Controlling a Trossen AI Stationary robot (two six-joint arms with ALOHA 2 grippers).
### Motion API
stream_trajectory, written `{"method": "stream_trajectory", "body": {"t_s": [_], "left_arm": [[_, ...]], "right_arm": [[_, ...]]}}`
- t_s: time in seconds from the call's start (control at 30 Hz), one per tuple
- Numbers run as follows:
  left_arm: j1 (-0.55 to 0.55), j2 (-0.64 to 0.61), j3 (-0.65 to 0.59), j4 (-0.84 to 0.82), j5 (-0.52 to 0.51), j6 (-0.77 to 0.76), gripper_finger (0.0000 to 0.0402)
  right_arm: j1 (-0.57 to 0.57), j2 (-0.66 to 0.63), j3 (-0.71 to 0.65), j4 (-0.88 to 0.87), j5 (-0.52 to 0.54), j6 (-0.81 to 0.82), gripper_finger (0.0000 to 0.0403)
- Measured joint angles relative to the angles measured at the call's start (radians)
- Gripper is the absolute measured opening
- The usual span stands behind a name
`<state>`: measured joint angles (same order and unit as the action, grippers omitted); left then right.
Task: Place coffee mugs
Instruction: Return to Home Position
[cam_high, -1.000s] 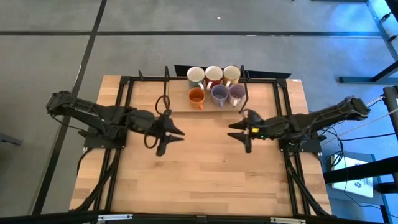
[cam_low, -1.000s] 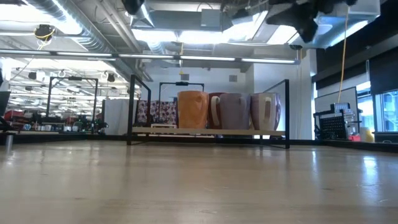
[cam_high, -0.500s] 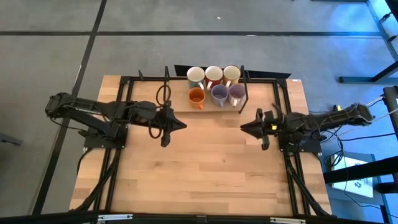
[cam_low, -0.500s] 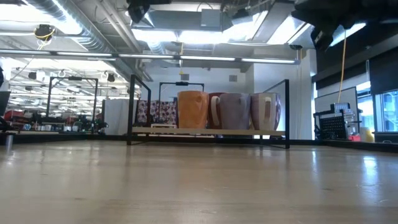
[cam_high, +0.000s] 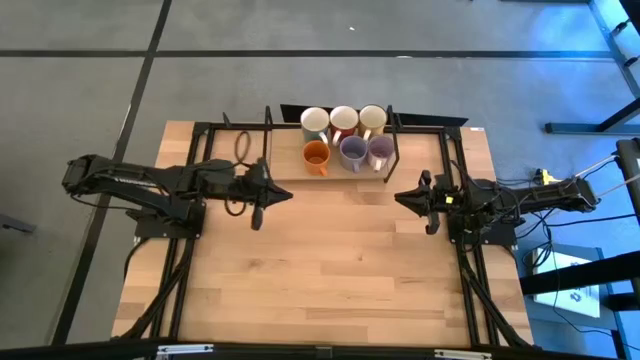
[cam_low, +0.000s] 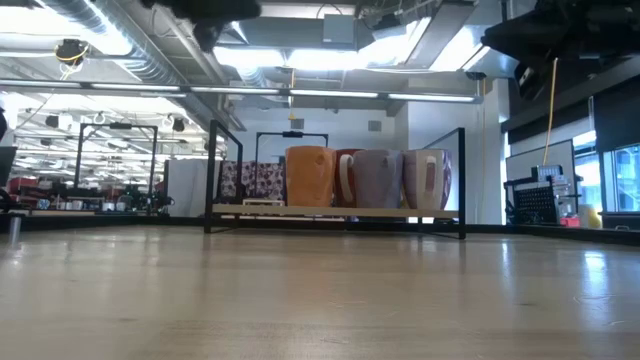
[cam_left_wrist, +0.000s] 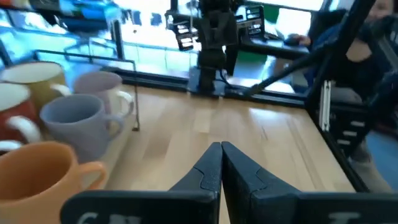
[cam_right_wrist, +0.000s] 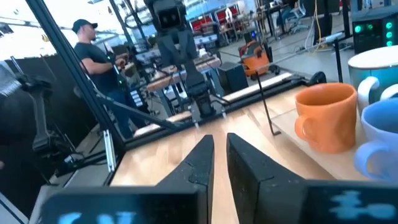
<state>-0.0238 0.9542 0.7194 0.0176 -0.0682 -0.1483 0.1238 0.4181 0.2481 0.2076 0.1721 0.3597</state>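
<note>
Six coffee mugs stand bottom-down in two rows on a small wooden shelf (cam_high: 288, 166) inside a black wire frame at the table's far middle. The near row holds an orange mug (cam_high: 316, 156) and two lavender ones (cam_high: 352, 152) (cam_high: 380, 150). Behind them stand three mugs with pale insides (cam_high: 344, 121). My left gripper (cam_high: 290, 192) hangs shut over the bare table, near and left of the shelf, pointing right. My right gripper (cam_high: 398, 197) is shut too, near and right of the shelf, pointing left. In the wrist views the mugs (cam_left_wrist: 74, 118) (cam_right_wrist: 326, 115) stand beside the fingers, untouched.
Black frame rails (cam_high: 200, 150) run along the table's left, right and far sides. The wooden tabletop (cam_high: 330, 270) stretches toward the near edge. Beyond the table, a person (cam_right_wrist: 93, 53) stands in the room and another (cam_left_wrist: 373, 37) sits close by.
Both grippers have shut, with nothing between their fingers. My left gripper has drawn toward the table's far edge and swung level. My right gripper has pulled back toward the table's right edge. The mugs have kept still.
</note>
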Motion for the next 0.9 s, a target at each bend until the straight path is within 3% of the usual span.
{"method": "stream_trajectory", "body": {"t_s": [0.2, 0.4, 0.67, 0.9], "left_arm": [[0.002, -0.156, -0.143, 0.036, -0.182, 0.001, 0.0007], [0.002, -0.202, -0.206, 0.033, -0.386, -0.056, 0.0004], [0.001, -0.257, -0.379, 0.268, -0.119, 0.061, 0.0007], [0.002, -0.408, -0.528, 0.38, -0.111, 0.047, 0.0013]], "right_arm": [[0.0, -0.004, 0.0, 0.001, -0.005, -0.018, 0.0035], [0.0, -0.004, 0.0, 0.0, -0.002, -0.107, 0.0035], [0.0, -0.033, 0.0, -0.007, -0.008, -0.21, 0.0035], [0.0, -0.119, -0.085, 0.005, -0.008, -0.184, 0.0035]]}}
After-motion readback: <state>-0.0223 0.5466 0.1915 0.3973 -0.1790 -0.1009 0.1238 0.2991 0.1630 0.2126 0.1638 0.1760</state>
